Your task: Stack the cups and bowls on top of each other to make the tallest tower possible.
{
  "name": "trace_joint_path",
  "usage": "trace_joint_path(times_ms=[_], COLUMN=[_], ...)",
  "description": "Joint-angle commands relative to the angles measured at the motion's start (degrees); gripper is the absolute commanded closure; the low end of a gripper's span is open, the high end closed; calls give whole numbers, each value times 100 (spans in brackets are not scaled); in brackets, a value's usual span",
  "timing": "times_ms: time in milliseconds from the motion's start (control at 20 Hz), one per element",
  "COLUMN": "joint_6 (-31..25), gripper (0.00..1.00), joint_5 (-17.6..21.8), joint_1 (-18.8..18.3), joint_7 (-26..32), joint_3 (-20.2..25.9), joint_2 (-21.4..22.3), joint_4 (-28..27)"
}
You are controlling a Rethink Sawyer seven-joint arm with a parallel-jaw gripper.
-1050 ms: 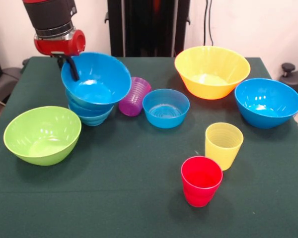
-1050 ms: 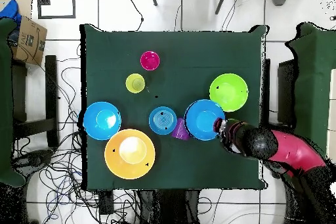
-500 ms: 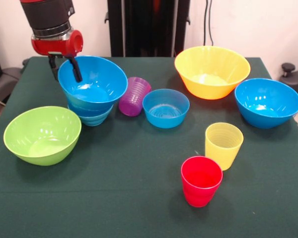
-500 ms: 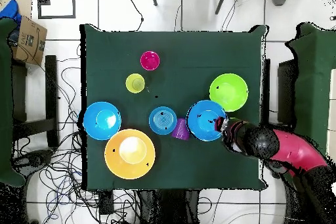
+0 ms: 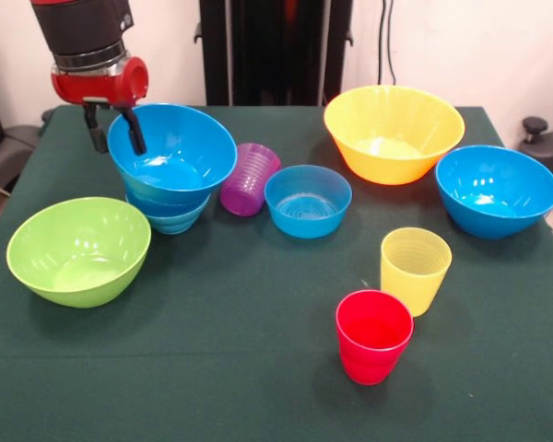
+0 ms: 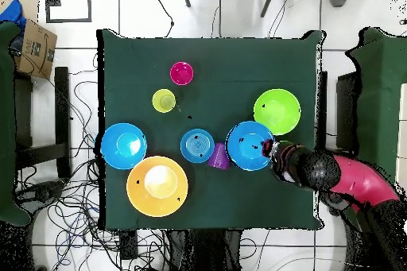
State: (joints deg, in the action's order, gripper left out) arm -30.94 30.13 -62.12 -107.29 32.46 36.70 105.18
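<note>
I see the tower (image 5: 170,166) at the table's left — glossy blue bowls nested, widest on top. My gripper (image 5: 115,132) straddles its rim, fingers spread, holding nothing. Four loose bowls, three cups.

Upright blue tower (image 5: 170,170) beside tipped purple cup (image 5: 250,179)

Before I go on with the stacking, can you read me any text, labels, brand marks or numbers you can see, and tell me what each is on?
No text can be read for certain.
Cardboard box on the floor beside the table: dark print on its side, too small to read.
Bowls, cups, green table cover, red and black arm: no lettering visible in either view.
</note>
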Motion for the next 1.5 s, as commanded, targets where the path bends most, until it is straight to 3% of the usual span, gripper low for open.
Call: trace_joint_path(times_ms=[50, 450, 850, 1100, 1500], joint_6=[-5, -83, -217, -351, -711], gripper=[0, 0, 0, 0, 0], joint_5=[410, 340, 133, 50, -8], joint_1=[192, 352, 949, 1318, 1601], joint_7=[516, 378, -130, -226, -5], joint_3=[-10, -24, -164, -283, -387], joint_2=[-251, -241, -75, -49, -255], joint_4=[-295, -132, -301, -717, -1480])
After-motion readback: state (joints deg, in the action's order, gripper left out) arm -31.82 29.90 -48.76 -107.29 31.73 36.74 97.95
